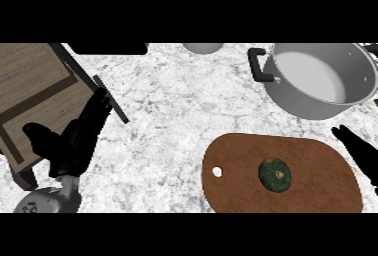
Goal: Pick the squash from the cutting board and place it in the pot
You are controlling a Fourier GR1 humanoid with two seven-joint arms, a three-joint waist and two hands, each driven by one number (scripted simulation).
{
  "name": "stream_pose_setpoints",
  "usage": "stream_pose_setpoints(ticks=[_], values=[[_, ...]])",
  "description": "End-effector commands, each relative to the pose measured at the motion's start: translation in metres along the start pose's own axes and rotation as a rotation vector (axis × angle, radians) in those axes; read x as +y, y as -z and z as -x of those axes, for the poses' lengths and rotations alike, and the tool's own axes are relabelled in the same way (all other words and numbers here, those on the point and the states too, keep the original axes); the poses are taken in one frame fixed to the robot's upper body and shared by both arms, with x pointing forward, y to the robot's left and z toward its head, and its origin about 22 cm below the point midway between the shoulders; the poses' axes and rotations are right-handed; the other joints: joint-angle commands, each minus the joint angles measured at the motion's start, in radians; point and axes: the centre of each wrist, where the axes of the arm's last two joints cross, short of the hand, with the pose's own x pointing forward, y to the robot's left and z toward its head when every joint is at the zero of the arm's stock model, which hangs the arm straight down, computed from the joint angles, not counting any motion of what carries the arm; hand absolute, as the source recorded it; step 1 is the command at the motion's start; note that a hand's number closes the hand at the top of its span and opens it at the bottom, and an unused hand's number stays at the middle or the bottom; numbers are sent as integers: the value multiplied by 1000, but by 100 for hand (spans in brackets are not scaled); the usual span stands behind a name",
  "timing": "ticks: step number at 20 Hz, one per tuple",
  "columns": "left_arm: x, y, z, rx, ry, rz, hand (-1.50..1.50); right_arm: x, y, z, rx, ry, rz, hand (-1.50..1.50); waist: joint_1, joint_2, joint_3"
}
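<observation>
A dark green squash (pixel 275 175) lies near the middle of the brown oval cutting board (pixel 236 195) at the lower right. The steel pot (pixel 319 102) with black handles stands at the upper right, its inside bare. My right hand (pixel 359 152) shows at the right edge, fingers straight and open, just right of the board and apart from the squash. At the left my left hand (pixel 74 145) stays open with fingers pointing up, far from the board.
A wooden tray-like piece (pixel 33 85) lies at the upper left, partly under my left hand. A grey round object (pixel 203 47) and a black object (pixel 109 48) sit at the counter's far edge. Marble counter lies between board and pot.
</observation>
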Motion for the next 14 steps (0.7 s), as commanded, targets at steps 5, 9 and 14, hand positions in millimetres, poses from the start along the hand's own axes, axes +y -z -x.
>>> stream_pose_setpoints(ticks=[5, 9, 14], values=[[-5, 1, 3, 1, 2, 17, 0, 33, 7, -11, 98, -64, -101, -150, 6, 1, 1], [8, 1, 6, 2, -2, -9, 0, 25, -6, -4, 141, -104, -118, -150, -9, -2, 2], [6, 1, 4, 1, -2, -12, 0, 43, 6, -4, 148, -66, -80, -150, -7, -1, 2]])
